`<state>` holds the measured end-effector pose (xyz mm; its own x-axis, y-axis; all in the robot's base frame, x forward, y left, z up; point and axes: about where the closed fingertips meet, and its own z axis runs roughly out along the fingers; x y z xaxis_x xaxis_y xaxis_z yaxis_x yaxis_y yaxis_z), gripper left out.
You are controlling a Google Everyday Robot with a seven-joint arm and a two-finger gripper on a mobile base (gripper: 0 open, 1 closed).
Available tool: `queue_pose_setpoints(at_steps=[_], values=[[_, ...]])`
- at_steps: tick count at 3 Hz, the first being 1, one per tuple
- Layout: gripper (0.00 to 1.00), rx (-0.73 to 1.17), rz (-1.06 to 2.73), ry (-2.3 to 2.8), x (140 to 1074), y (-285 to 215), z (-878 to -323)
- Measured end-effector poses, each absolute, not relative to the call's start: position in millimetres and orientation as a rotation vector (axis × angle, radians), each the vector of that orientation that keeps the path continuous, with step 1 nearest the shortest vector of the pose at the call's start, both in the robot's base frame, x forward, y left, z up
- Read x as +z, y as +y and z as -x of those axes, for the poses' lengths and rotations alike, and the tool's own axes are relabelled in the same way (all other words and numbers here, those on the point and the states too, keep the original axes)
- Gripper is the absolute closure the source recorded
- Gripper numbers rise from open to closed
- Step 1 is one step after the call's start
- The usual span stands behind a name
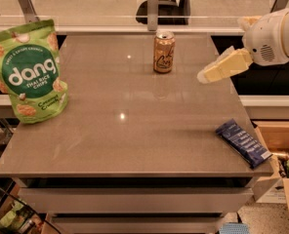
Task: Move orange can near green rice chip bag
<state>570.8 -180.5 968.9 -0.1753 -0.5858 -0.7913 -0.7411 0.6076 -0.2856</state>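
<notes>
Hanging above the right edge of the table, the pale yellow gripper sits in the upper right of the frame, slanting down and to the left from the white arm behind it. Whether it is spread or closed cannot be told from this angle. It is in the air, touching nothing, and its tip points toward the orange can, with a stretch of bare tabletop between the two.

The can stands upright near the back edge of the table, a little right of centre in the frame, its silver top showing and dark script on its side. The green chip bag stands at the far left of the frame, leaning over the table's left edge, its white "dang" lettering facing the camera. It is well apart from the can, with most of the table's width between them.

A dark blue wrapper lies flat near the front right corner of the table, angled toward the lower right. Beyond that corner, at the lower right of the frame, stands an open cardboard box.
</notes>
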Motion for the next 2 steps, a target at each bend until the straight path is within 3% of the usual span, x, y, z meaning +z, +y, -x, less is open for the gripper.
queue_pose_setpoints(at_steps=[2], values=[[0.00, 0.316, 0.965, 1.838, 939.5, -157.1, -593.0]])
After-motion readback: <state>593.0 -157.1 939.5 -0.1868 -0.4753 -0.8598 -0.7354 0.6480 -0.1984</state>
